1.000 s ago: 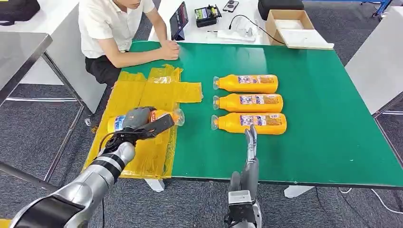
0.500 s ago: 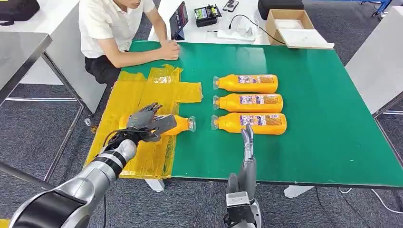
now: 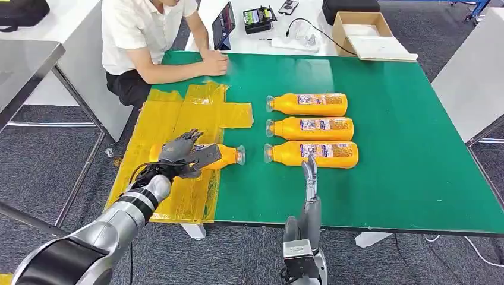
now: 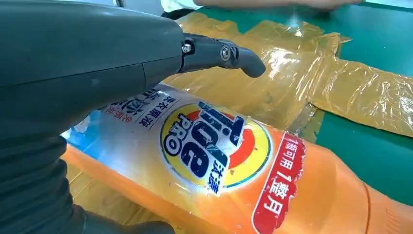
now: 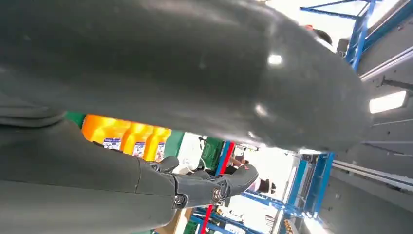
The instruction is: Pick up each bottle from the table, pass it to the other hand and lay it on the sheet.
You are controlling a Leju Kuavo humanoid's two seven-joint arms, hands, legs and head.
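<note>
An orange detergent bottle lies on its side at the right edge of the yellow plastic sheet, with its cap over the green table. My left hand hovers over its body with fingers spread. In the left wrist view the thumb stands off the bottle's label. Three more orange bottles lie in a row mid-table. My right hand stands just in front of the nearest one, fingers straight, holding nothing. The row of bottles shows past my right hand.
A person sits at the table's far left corner with a forearm resting on the green top. On the white table behind stand a tablet, cables and a cardboard box. The right half of the green top is bare.
A second ago my left hand held the bottle above the sheet. It has since set it down further right and spread its fingers off it. My right hand drew back slightly.
</note>
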